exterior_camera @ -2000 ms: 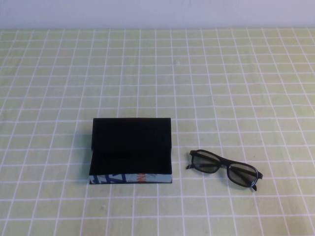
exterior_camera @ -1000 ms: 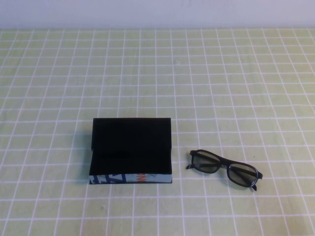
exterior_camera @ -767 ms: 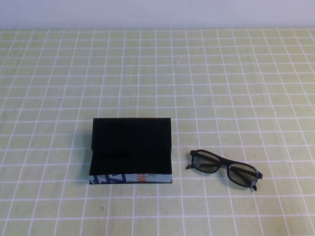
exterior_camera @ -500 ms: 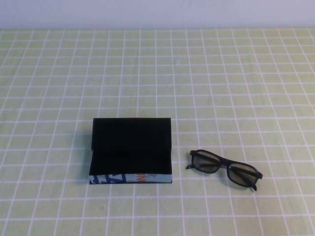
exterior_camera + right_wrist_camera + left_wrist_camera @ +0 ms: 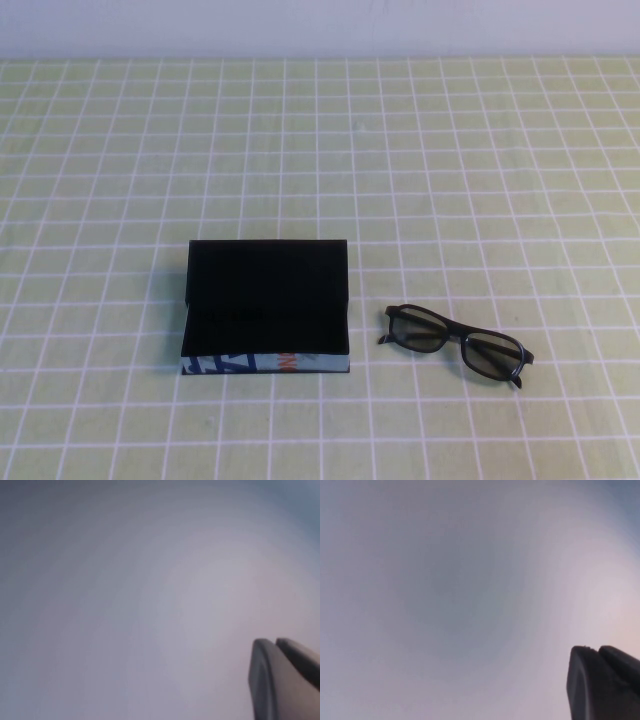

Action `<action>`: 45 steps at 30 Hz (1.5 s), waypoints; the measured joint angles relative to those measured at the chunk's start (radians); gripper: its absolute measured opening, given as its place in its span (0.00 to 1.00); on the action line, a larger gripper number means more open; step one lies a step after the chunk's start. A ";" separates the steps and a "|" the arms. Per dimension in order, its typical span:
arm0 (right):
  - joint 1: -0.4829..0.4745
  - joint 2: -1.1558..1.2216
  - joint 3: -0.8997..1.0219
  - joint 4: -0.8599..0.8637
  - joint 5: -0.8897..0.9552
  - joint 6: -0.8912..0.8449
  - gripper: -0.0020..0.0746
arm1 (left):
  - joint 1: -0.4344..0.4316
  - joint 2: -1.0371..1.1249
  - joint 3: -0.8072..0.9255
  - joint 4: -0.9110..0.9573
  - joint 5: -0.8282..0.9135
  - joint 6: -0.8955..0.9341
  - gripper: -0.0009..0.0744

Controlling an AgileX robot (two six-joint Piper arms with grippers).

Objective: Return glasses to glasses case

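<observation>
Black glasses case (image 5: 267, 305) sits lid-up on checked cloth (image 5: 450, 150), glasses (image 5: 455, 344) just beside it on robot's right, apart. Left gripper (image 5: 597, 652) & right gripper (image 5: 275, 645) off-table, both pressed together, holding nothing.

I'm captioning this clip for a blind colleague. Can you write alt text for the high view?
An open black glasses case sits on a green checked tablecloth, lid raised, with black-framed glasses lying apart on the cloth to its right, arms folded. Neither the left gripper nor the right gripper appears in this view.
</observation>
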 joint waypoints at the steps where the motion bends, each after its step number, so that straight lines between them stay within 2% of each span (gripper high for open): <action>1: 0.000 0.000 0.000 0.010 -0.064 0.024 0.00 | 0.000 0.000 0.000 -0.003 -0.045 -0.002 0.01; 4: 0.000 0.000 -0.026 0.029 -0.174 0.132 0.00 | 0.000 -0.002 -0.036 -0.007 -0.100 -0.004 0.01; 7: 0.000 0.000 -0.145 0.011 -0.109 0.217 0.00 | 0.000 -0.002 -0.154 -0.011 -0.038 -0.010 0.01; 12: 0.000 0.002 -0.459 -0.045 0.292 0.321 0.00 | 0.000 0.020 -0.419 -0.015 0.280 -0.048 0.01; 17: 0.000 0.126 -0.745 -0.099 0.742 0.344 0.00 | 0.000 0.158 -0.658 -0.026 0.584 -0.073 0.01; 23: 0.000 0.350 -0.907 -0.178 1.068 0.345 0.00 | 0.000 0.353 -0.824 -0.035 0.995 -0.036 0.01; 29: 0.000 0.514 -0.915 -0.196 1.242 0.277 0.00 | 0.000 0.511 -0.841 -0.047 1.341 0.088 0.01; 33: 0.000 0.605 -0.915 -0.103 1.352 0.257 0.00 | 0.000 0.576 -0.841 -0.091 1.435 0.091 0.01; 36: 0.005 0.692 -0.915 -0.051 1.410 0.184 0.00 | 0.000 0.621 -0.841 -0.198 1.482 0.116 0.01; 38: 0.025 0.766 -0.933 -0.031 1.457 0.120 0.00 | 0.000 0.653 -0.841 -0.302 1.518 0.207 0.01; 41: 0.077 0.886 -1.010 -0.017 1.554 -0.008 0.00 | 0.000 0.698 -0.841 -0.466 1.573 0.382 0.01; 45: 0.165 1.068 -1.148 -0.010 1.704 -0.188 0.00 | 0.000 0.761 -0.841 -0.588 1.629 0.504 0.01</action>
